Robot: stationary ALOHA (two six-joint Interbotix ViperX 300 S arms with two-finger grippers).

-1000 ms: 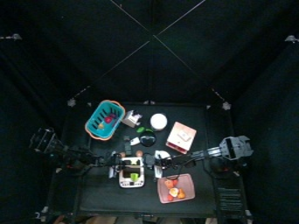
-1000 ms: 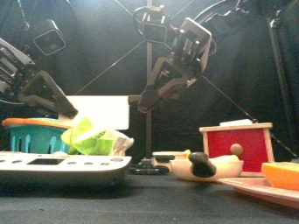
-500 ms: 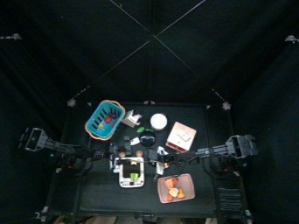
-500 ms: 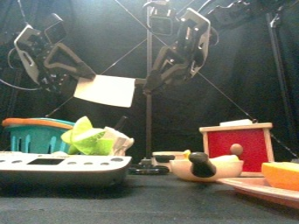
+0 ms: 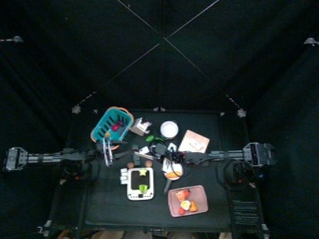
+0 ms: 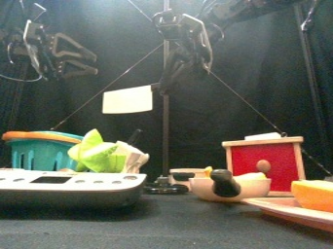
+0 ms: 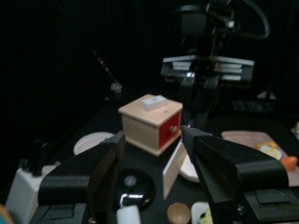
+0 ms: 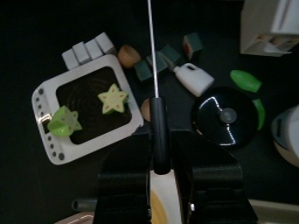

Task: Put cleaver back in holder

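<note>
The table (image 5: 110, 211) is viewed from above, with 12 o'clock at the far edge. A teal basket (image 5: 112, 127) is placed at 10 o'clock. A white toy stove is placed at 6 o'clock and a pink plate (image 5: 187, 201) at 5 o'clock. The wooden box (image 5: 193, 143) is placed at 1 o'clock, with its red face (image 6: 263, 165) towards the front.

The cleaver (image 6: 128, 99) is held in the air above the table's middle, clear of the holder. Its handle (image 8: 158, 128) is clamped between the jaws of the right gripper (image 8: 158, 163).

The left gripper (image 7: 160, 145) is raised at 9 o'clock. Its jaws are spread wide and nothing is held.
</note>
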